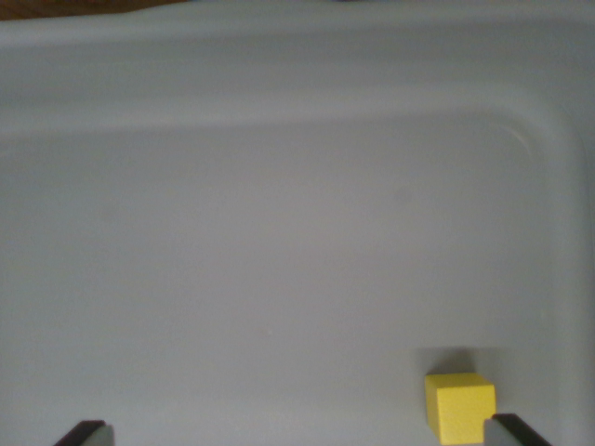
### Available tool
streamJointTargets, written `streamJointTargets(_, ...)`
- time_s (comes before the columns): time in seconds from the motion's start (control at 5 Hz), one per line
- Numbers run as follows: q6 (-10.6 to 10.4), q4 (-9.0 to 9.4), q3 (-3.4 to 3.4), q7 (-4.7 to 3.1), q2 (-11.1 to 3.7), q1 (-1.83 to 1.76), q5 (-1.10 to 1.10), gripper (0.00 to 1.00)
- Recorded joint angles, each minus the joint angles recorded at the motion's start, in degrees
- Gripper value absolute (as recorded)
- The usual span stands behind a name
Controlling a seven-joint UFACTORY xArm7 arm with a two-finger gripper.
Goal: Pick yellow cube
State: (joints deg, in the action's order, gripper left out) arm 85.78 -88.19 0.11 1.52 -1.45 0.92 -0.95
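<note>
Two dark fingertips poke up from the bottom edge of the wrist view, one at the left and one at the right, set wide apart, so the claw stands open and holds nothing. It looks down into a pale grey tray with a smooth, bare floor. The tray's far wall runs across the top of the view and curves round at the upper right into a side wall going down the wrist view's right. The yellow cube sits on the tray floor low in the view, just beside the right fingertip on its inner side and near that side wall. Wide bare floor lies between the cube and the left fingertip.
</note>
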Motion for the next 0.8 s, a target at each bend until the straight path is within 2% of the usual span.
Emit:
streamJointTargets(0.2, -1.13, 0.98, -0.19, -0.58, -0.25, 0.23, 0.07, 0.0)
streamJointTargets(0.4, -1.13, 0.98, -0.19, -0.58, -0.25, 0.23, 0.07, 0.0)
streamJointTargets(0.6, -2.52, 2.19, -0.42, -1.29, -0.56, 0.52, 0.16, 0.0)
streamJointTargets(0.8, -2.52, 2.19, -0.42, -1.29, -0.56, 0.52, 0.16, 0.0)
